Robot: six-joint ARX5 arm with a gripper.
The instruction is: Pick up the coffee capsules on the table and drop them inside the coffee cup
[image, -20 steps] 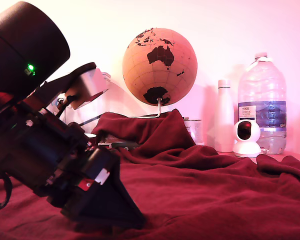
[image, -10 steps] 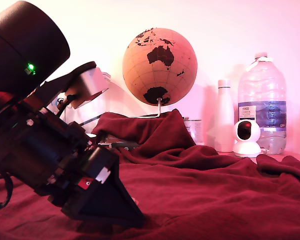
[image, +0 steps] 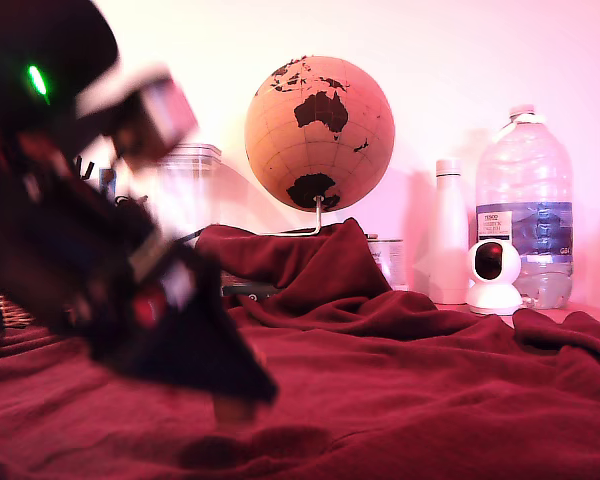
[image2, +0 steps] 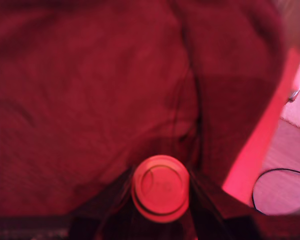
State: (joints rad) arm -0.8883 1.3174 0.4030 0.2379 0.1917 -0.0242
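Note:
My gripper [image: 242, 395] hangs blurred just above the dark red cloth of the table [image: 430, 400] at the exterior view's left. It is shut on a coffee capsule [image: 235, 410] that pokes out below the dark fingers, with a shadow on the cloth under it. In the wrist view the capsule [image2: 160, 186] shows its round flat rim, reddish-orange in this light, pinched between the two dark fingers [image2: 112, 202] of the gripper [image2: 160, 197]. Rumpled cloth [image2: 80, 90] lies beneath. The coffee cup is out of view, and I see no other capsule.
At the back stand a cork globe [image: 319, 132], a clear canister [image: 185, 190], a metal tin [image: 388, 262], a white bottle [image: 448, 232], a white camera [image: 493, 275] and a big water bottle [image: 525, 205]. A raised cloth fold [image: 310, 260] sits mid-table. Past the table edge a cable [image2: 280, 172] lies on the floor.
The arm has swung upward, blurring with motion, and the gripper tip has risen off the cloth with the capsule in it.

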